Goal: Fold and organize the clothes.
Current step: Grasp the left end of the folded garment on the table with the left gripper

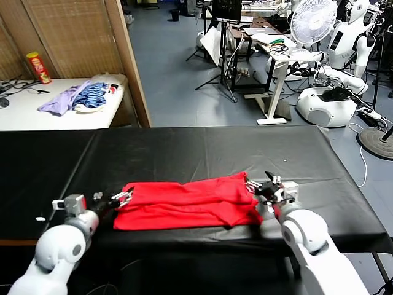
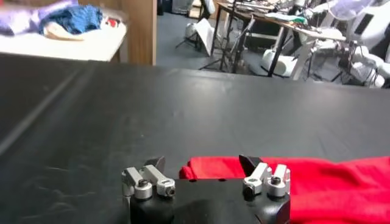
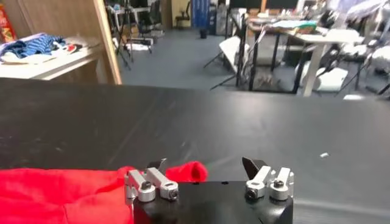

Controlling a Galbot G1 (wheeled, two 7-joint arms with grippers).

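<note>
The red T-shirt (image 1: 190,201) lies folded into a long band on the black table (image 1: 184,150), near its front edge. My left gripper (image 1: 126,196) is open at the shirt's left end; in the left wrist view (image 2: 202,164) the red cloth's end (image 2: 210,167) lies between the spread fingers. My right gripper (image 1: 261,186) is open at the shirt's right end; in the right wrist view (image 3: 206,165) a red fold (image 3: 186,171) sits between its fingers, and more of the shirt (image 3: 61,195) spreads off to one side.
A white side table (image 1: 61,110) at the back left holds a pale purple garment (image 1: 61,98), a blue striped garment (image 1: 93,95) and a red can (image 1: 38,67). A wooden partition (image 1: 132,61) stands behind. Desks, a fan (image 1: 313,21) and another robot (image 1: 331,74) are beyond the table.
</note>
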